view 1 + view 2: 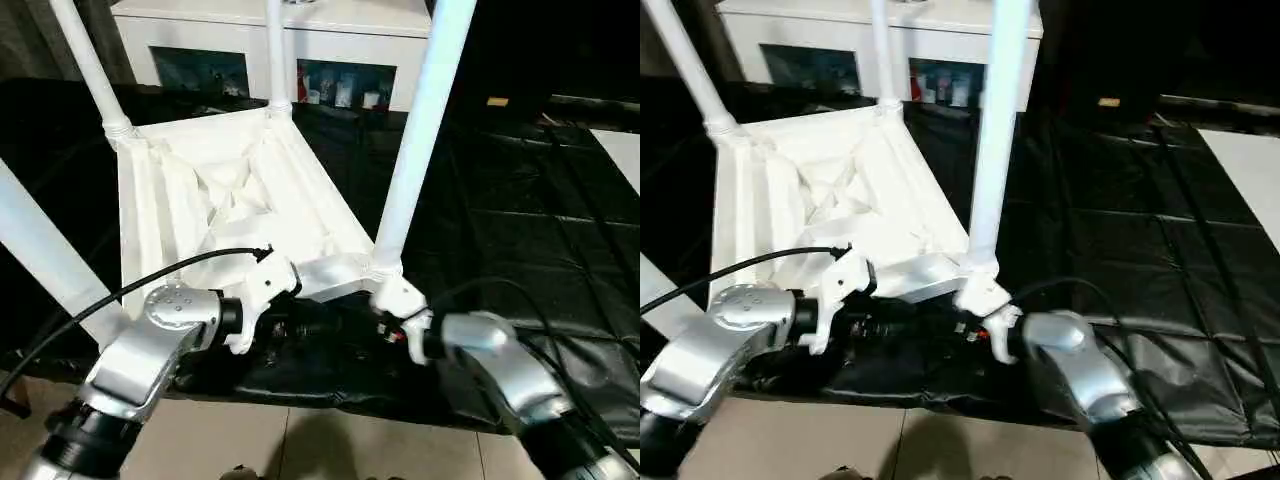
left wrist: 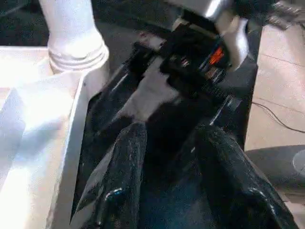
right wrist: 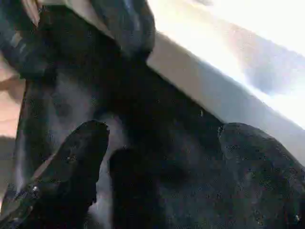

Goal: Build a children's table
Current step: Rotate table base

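Observation:
The children's table [image 1: 190,210] lies upside down on the black-covered work table [image 1: 520,240], its ribbed underside facing up. White legs stand in the corner sockets: far left [image 1: 95,70], far middle [image 1: 276,50], near right [image 1: 420,130] and near left [image 1: 40,250]. Both grippers sit low at the tabletop's near edge, between the two near legs. My left gripper [image 2: 171,131] is open, its fingers [image 2: 119,181] apart over the black cover, beside the white rim. My right gripper [image 3: 167,133] faces it, open wide, next to the near right socket [image 1: 385,268].
A white cabinet [image 1: 300,30] with glass doors stands behind the work table. The work table's front edge runs just under my grippers, with tiled floor [image 1: 300,440] below. A pale panel [image 1: 622,150] lies at the far right.

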Tool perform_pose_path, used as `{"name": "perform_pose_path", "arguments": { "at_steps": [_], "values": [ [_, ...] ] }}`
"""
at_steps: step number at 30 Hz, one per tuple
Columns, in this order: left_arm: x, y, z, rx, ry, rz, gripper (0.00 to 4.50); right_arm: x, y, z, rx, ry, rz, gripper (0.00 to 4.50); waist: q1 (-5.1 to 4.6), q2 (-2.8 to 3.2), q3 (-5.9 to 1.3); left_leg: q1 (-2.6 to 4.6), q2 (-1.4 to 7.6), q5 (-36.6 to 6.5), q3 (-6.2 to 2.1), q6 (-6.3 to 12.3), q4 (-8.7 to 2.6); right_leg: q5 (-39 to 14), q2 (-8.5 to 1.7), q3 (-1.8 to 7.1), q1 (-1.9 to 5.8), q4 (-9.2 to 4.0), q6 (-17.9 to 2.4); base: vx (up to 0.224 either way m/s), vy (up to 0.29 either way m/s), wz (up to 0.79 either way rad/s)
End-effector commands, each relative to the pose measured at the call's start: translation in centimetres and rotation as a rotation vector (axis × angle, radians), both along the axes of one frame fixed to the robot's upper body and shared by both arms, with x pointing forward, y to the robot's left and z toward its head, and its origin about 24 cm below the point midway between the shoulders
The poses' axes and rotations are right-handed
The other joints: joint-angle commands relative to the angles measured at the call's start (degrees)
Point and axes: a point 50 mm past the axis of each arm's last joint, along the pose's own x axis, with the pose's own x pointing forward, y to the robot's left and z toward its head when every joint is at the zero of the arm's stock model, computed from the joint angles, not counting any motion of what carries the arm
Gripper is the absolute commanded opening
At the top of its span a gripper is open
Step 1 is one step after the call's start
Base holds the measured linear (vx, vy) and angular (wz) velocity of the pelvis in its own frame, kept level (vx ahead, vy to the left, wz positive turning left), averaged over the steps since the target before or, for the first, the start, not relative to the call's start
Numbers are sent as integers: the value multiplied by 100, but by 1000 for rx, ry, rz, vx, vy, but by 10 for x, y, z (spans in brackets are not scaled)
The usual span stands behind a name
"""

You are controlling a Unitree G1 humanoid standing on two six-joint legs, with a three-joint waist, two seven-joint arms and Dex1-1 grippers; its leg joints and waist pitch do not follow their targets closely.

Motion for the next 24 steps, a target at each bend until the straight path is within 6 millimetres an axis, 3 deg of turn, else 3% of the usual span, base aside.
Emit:
{"name": "perform_pose_path", "arguments": {
  "at_steps": [1, 2, 3, 4, 9, 12, 16, 18, 21, 22, 24],
  "values": [
    [-1, -2, 3, 1, -12, -6, 228, 4, 0, 0, -4, -5, -8, 414, -35, -12, -338, 26, 236, -986, -64, 265, -453, -1139, -292, 281, 281, -374, -1295, 0, 0, 0],
    [-1, -2, 4, 1, -13, -5, 228, 5, 0, 0, -4, -7, -10, 414, -34, -16, -334, 23, 236, -986, -65, 255, -456, -1143, -291, 282, 288, -378, -1279, 0, 0, 0],
    [1, -3, 7, 11, -28, 15, 233, 22, 10, -5, -27, -64, -93, 414, -40, 33, -351, 35, 247, -1004, -65, 213, -449, -1141, -316, 285, 250, -356, -1310, 0, 0, 0],
    [1, -3, 7, 12, -28, 15, 240, 22, 10, -5, -28, -65, -96, 414, -70, 2, -338, 6, 214, -1028, -65, 132, -462, -1240, -296, 266, 284, -378, -1326, 0, 0, 0],
    [3, -9, 8, 14, -54, 39, 275, 49, 22, -8, -59, -120, -304, 414, -161, 28, -329, 20, 216, -1254, -83, -22, -470, -1646, -313, 274, 278, -412, -1242, 0, 0, 0],
    [3, -11, 8, 13, -53, 39, 297, 56, 23, -6, -75, -159, -383, 414, -165, 30, -338, 24, 214, -1236, -80, -41, -465, -1568, -292, 275, 280, -397, -1175, 0, 0, 0],
    [0, -18, 10, -5, -78, 38, 297, 80, 11, 8, -18, -230, -698, 414, -167, 39, -377, 30, 205, -953, -61, -59, -438, -984, -277, 273, 279, -324, -1268, 0, 0, 0],
    [-1, -20, 8, -6, -92, 52, 297, 91, -4, 15, 9, -289, -894, 414, -165, 55, -383, 26, 196, -896, -49, -54, -421, -698, -265, 261, 279, -287, -1281, 0, 0, 0],
    [-4, -21, 8, -17, -99, 57, 297, 96, -17, 20, 27, -321, -1026, 414, -178, 42, -395, 15, 172, -871, -38, -49, -408, -598, -248, 254, 298, -265, -1240, 0, 0, 0],
    [-4, -21, 8, -21, -102, 59, 297, 97, -19, 20, 29, -327, -1048, 414, -166, 96, -400, 28, 171, -860, -37, -40, -398, -535, -247, 249, 284, -257, -1233, 0, 0, 0],
    [-4, -21, 10, -37, -124, 75, 297, 97, -26, 20, 14, -349, -1110, 414, -186, 60, -403, 8, 158, -813, -30, 4, -390, -381, -224, 246, 304, -250, -1234, 0, 0, 0]
  ]
}}
